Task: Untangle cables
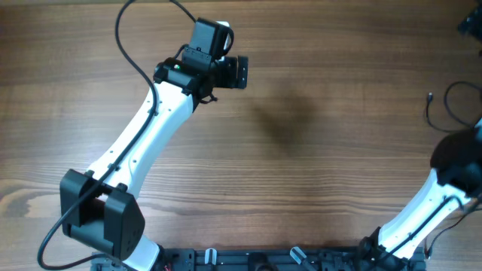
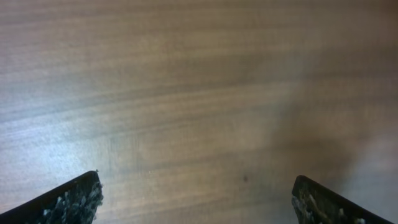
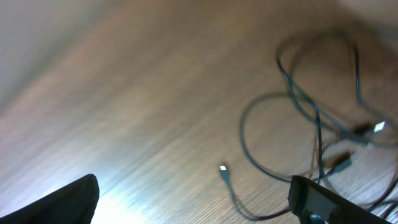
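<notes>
Base: black mounting rail (image 1: pixel 248 260) runs along the near edge.
Surface: brown wood-grain tabletop (image 1: pixel 301 173), matt; a glare patch shows near the fingers in the right wrist view.
Left gripper (image 2: pixel 196 202): held over bare wood, jaws wide apart, nothing between them.
Right gripper (image 3: pixel 193 202): at the table's right side, jaws wide apart, nothing held.
Cables: thin black cables (image 3: pixel 292 106) lie in loose overlapping loops on the wood beyond the right gripper; a small pale plug (image 3: pixel 222 168) is the nearest end.
Far corner: a dark object (image 1: pixel 471 22), cut off by the frame, cannot be identified.
</notes>
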Controlling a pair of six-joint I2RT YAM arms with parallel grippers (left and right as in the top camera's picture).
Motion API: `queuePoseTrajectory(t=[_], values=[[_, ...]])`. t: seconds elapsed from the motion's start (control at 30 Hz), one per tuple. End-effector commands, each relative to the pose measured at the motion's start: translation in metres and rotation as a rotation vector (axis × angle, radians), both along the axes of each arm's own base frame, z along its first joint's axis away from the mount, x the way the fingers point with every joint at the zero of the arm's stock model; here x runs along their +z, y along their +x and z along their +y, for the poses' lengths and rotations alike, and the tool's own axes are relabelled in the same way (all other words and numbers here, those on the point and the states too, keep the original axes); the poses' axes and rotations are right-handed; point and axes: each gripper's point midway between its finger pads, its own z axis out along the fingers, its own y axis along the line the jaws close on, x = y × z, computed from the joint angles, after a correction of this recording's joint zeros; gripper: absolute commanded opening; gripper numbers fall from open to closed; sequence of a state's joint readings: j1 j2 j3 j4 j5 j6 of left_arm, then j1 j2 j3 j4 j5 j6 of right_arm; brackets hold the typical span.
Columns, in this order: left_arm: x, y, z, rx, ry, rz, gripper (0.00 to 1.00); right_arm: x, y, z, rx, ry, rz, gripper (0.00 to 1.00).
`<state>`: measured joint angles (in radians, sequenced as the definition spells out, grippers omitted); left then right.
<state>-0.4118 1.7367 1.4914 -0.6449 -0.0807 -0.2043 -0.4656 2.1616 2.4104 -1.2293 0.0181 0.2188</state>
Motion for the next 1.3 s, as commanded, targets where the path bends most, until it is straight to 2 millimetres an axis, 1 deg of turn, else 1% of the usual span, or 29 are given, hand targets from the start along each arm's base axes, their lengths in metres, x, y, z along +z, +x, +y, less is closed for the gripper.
queuePoseTrajectory(t=[0.0, 0.07, 0.17, 0.2, 0.23, 0.27, 0.33, 0.4, 0.43, 0.5, 0.57, 0.67, 0.7, 0.73, 0.77, 0.83, 0.9, 0.97, 1.0, 1.07, 1.1, 1.17, 1.27], values=[[0.019, 0.01, 0.029, 0.121, -0.045, -0.042, 1.0, 0.068, 0.001, 0.051, 0.188, -0.058, -0.129, 1.0], [0.032, 0.01, 0.042, 0.138, -0.047, -0.068, 1.0, 0.087, 0.0, 0.075, 0.259, -0.08, -0.161, 1.0], [0.059, 0.005, 0.059, 0.137, -0.034, -0.131, 1.0, 0.094, 0.001, 0.109, 0.339, -0.078, -0.163, 1.0], [0.063, 0.003, 0.064, 0.148, -0.031, -0.14, 1.0, 0.096, 0.002, 0.117, 0.353, -0.078, -0.166, 1.0], [0.064, -0.001, 0.073, 0.173, -0.015, -0.148, 1.0, 0.102, 0.003, 0.129, 0.382, -0.087, -0.183, 1.0], [0.06, -0.008, 0.085, 0.205, 0.007, -0.151, 1.0, 0.113, 0.002, 0.142, 0.403, -0.11, -0.205, 1.0], [0.052, -0.018, 0.096, 0.225, 0.007, -0.16, 1.0, 0.133, -0.002, 0.156, 0.422, -0.157, -0.245, 1.0], [0.049, -0.029, 0.107, 0.247, -0.012, -0.199, 1.0, 0.151, -0.01, 0.175, 0.465, -0.191, -0.292, 1.0], [0.049, -0.034, 0.111, 0.252, -0.028, -0.216, 1.0, 0.154, -0.016, 0.183, 0.483, -0.201, -0.303, 1.0], [0.051, -0.045, 0.117, 0.248, -0.07, -0.253, 1.0, 0.146, -0.028, 0.197, 0.502, -0.195, -0.299, 1.0], [0.052, -0.059, 0.125, 0.26, -0.073, -0.27, 1.0, 0.121, -0.045, 0.216, 0.528, -0.18, -0.312, 1.0], [0.052, -0.069, 0.128, 0.244, -0.053, -0.269, 1.0, 0.091, -0.072, 0.243, 0.546, -0.152, -0.41, 1.0], [0.051, -0.072, 0.128, 0.244, -0.052, -0.264, 1.0, 0.076, -0.085, 0.25, 0.558, -0.148, -0.433, 1.0], [0.05, -0.074, 0.129, 0.243, -0.051, -0.263, 1.0, 0.054, -0.102, 0.258, 0.576, -0.146, -0.454, 1.0], [0.047, -0.078, 0.126, 0.229, -0.059, -0.257, 1.0, 0.036, -0.116, 0.26, 0.577, -0.137, -0.461, 1.0], [0.036, -0.087, 0.118, 0.19, -0.091, -0.235, 1.0, 0.003, -0.137, 0.259, 0.567, -0.122, -0.446, 1.0], [0.016, -0.098, 0.119, 0.184, -0.087, -0.204, 1.0, -0.015, -0.145, 0.259, 0.569, -0.114, -0.41, 1.0], [-0.01, -0.113, 0.115, 0.168, -0.078, -0.168, 1.0, -0.03, -0.148, 0.259, 0.572, -0.103, -0.365, 1.0], [-0.021, -0.12, 0.113, 0.157, -0.074, -0.169, 1.0, -0.033, -0.147, 0.259, 0.574, -0.098, -0.356, 1.0], [-0.031, -0.128, 0.11, 0.15, -0.088, -0.19, 1.0, -0.031, -0.144, 0.264, 0.591, -0.084, -0.372, 1.0], [-0.031, -0.13, 0.111, 0.16, -0.1, -0.199, 1.0, -0.03, -0.145, 0.264, 0.586, -0.076, -0.379, 1.0], [-0.024, -0.134, 0.113, 0.164, -0.102, -0.225, 1.0, -0.018, -0.152, 0.271, 0.574, -0.049, -0.421, 1.0], [-0.017, -0.138, 0.115, 0.163, -0.102, -0.249, 1.0, 0.012, -0.171, 0.268, 0.513, -0.151, -0.517, 1.0]])
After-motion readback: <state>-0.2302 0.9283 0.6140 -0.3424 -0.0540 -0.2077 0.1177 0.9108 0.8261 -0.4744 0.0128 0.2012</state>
